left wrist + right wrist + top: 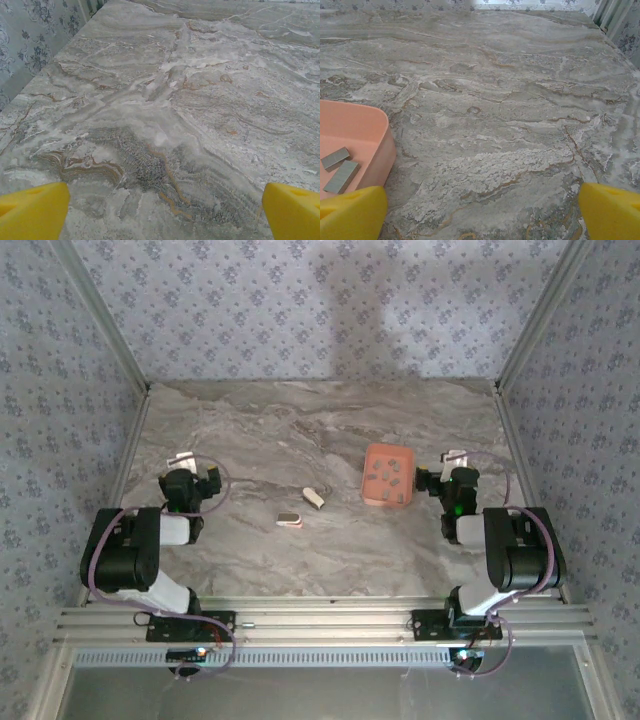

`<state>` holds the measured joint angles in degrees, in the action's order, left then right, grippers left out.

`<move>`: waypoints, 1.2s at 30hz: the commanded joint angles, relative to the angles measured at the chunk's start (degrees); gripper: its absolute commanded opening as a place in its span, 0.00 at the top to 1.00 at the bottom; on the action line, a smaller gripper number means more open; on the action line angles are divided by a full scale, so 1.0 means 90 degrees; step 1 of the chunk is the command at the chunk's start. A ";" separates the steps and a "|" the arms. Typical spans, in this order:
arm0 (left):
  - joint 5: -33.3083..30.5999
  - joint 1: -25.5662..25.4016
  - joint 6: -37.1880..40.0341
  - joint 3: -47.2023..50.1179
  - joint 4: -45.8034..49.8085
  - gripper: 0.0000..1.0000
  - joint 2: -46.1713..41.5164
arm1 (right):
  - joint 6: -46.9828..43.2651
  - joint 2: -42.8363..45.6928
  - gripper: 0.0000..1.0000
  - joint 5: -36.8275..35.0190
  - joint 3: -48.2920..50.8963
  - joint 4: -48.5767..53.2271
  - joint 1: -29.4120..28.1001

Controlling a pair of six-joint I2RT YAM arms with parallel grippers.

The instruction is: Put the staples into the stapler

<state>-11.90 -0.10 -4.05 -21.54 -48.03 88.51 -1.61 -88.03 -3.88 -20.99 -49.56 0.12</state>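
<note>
The stapler (290,521), a tiny pink and grey piece, lies on the marble table near the middle. A small pale bar (314,498) rests just beyond it to the right. Several grey staples (385,478) lie in the salmon tray (372,455). In the right wrist view, two staples (340,176) lie in the tray's corner (370,130). My left gripper (197,468) stands open at the left, well apart from the stapler. Its yellow fingertips (32,212) frame bare marble. My right gripper (440,467) is open just right of the tray, with nothing between its fingertips (615,212).
Patterned walls with metal corner posts (130,360) close the table on three sides. The table's left edge (55,55) runs close beside the left gripper. Open marble (320,425) stretches behind the objects.
</note>
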 commanded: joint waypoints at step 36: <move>0.0171 -0.0008 0.0105 -0.0124 -0.0039 0.02 -0.0090 | 0.0079 0.0027 0.00 0.0379 -0.0090 0.0035 0.0245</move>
<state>-11.68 -0.10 -4.01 -21.54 -48.03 88.51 -1.54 -88.03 -0.60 -20.99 -49.04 1.96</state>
